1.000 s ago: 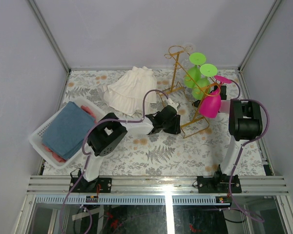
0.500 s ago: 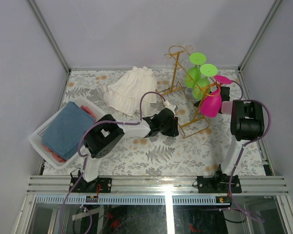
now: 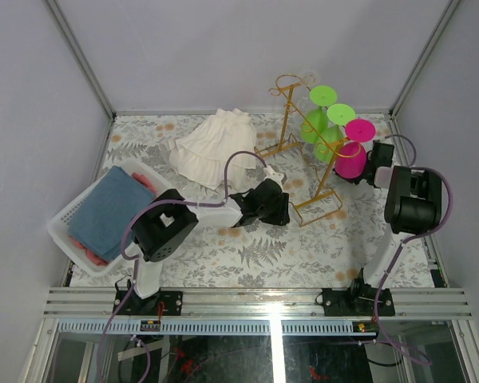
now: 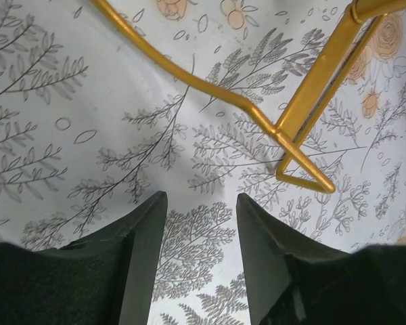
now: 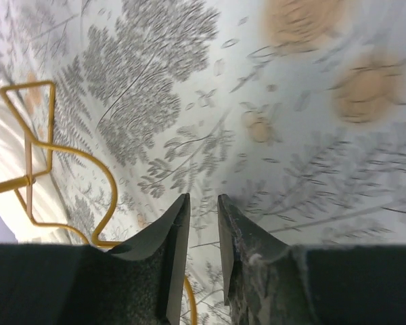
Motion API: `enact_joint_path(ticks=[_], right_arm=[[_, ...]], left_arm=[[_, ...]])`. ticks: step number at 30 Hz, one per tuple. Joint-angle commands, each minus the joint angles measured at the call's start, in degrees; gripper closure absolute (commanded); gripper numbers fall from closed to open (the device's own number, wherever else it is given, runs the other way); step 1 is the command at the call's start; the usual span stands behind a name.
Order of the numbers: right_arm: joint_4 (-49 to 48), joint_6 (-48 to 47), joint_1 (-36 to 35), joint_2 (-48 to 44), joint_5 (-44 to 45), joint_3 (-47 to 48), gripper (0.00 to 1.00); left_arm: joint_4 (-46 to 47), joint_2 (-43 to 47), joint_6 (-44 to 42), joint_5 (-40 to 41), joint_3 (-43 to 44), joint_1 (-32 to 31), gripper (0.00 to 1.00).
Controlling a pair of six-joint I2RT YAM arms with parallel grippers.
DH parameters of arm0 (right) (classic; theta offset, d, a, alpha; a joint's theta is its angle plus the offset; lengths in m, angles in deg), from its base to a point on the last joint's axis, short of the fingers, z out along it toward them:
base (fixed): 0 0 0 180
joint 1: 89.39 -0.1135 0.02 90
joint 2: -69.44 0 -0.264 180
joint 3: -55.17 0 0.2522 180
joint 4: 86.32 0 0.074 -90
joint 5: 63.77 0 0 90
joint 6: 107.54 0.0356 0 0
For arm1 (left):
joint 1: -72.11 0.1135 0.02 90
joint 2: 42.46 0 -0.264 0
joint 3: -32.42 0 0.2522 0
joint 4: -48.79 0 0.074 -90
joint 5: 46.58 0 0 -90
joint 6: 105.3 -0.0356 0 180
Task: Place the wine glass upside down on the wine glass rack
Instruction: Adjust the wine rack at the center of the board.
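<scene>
We note pink wine glass (image 3: 350,159) hanging inverted on gold rack (image 3: 286,124); left gripper (image 4: 201,203) parted, empty; right gripper (image 5: 203,203) barely parted, empty.

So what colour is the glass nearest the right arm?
The glass is bright pink, clearest in the top external view.

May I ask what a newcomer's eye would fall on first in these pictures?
The tall gold wire rack toward the far right of the table stands out first, with two bright green glasses and a magenta glass hanging upside down on it. Next comes the white basket at the left edge, holding a folded blue cloth.
</scene>
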Motion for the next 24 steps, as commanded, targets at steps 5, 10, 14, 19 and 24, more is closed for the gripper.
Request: enact_joint_path(ticks=[5, 10, 14, 19, 24], right_arm=[[5.5, -1.2, 7.8, -9.9, 9.7, -4.0, 0.64], [5.8, -0.2, 11.3, -18.9, 13.9, -9.9, 0.59], [4.9, 2.5, 14.0, -24.9, 9.1, -14.6, 0.51], [-3.6, 8.5, 14.9, -35.7, 2.6, -26.1, 0.41], [3.0, 11.0, 14.9, -48.9, 5.6, -33.5, 0.39]], left_arm=[[-4.8, 5.5, 0.2, 6.0, -5.3, 0.2, 0.46], [-5.5, 11.0, 1.3, 9.3, -8.0, 1.0, 0.39], [-7.0, 17.3, 2.1, 11.9, -10.1, 2.0, 0.31], [-10.7, 26.9, 0.9, 15.6, -10.6, 3.4, 0.19], [-16.8, 35.0, -2.4, 18.7, -8.3, 4.8, 0.1]])
